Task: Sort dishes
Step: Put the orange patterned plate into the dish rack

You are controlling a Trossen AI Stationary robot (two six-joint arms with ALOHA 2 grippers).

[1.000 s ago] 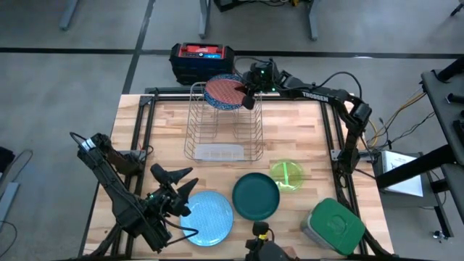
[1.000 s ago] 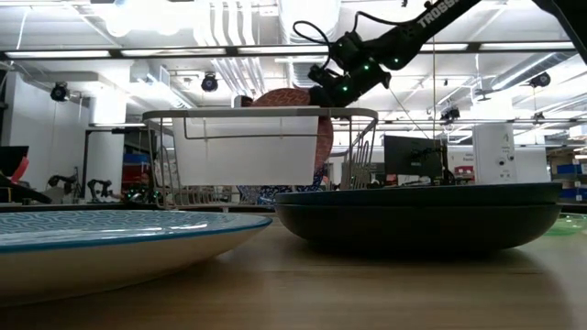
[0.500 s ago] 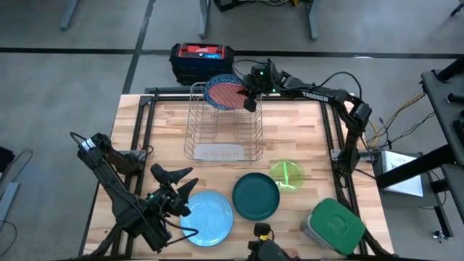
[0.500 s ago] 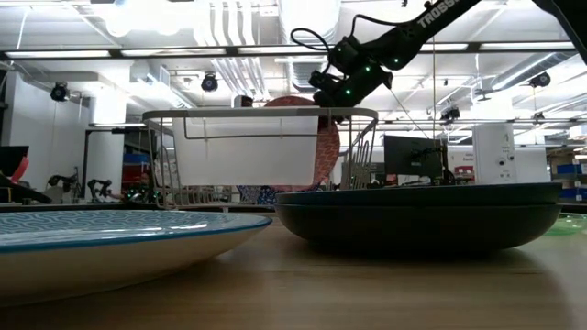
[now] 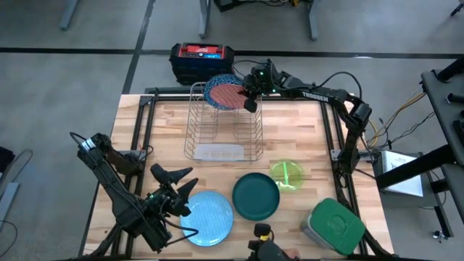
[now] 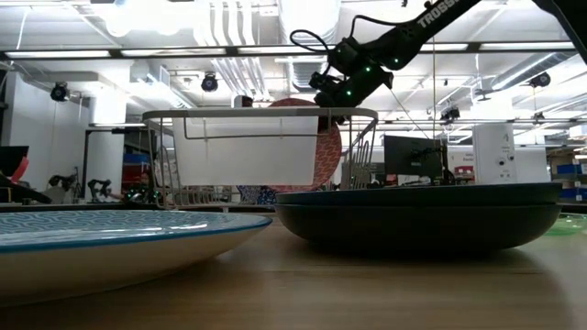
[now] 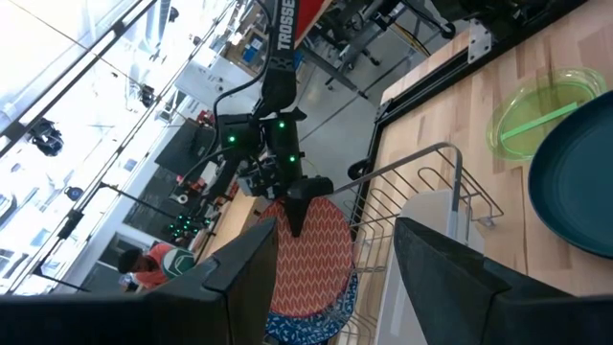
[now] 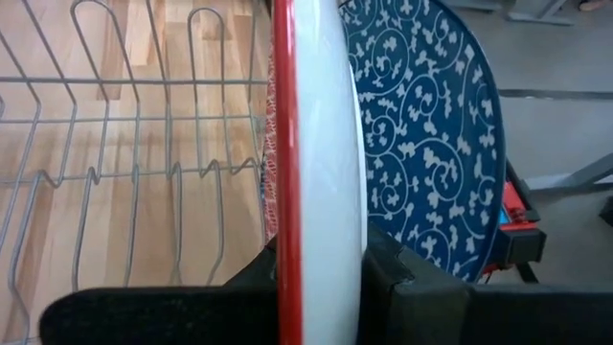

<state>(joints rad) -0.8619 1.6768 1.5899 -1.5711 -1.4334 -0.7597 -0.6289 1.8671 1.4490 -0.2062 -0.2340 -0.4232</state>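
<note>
Right end effector (image 5: 249, 95): we see it pinching the red-patterned plate (image 5: 224, 95) by its rim, upright in the wire rack (image 5: 221, 127), beside the blue plate (image 8: 426, 134).
Left end effector (image 5: 176, 180): fingers spread, hovering above the table (image 5: 304, 123) near the light blue plate (image 5: 209, 217).

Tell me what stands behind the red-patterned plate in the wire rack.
A blue plate with white scrollwork stands upright right behind the red-patterned plate, which the right tool grips by its rim at the wire rack. The red plate covers most of it; its foot is hidden.
</note>
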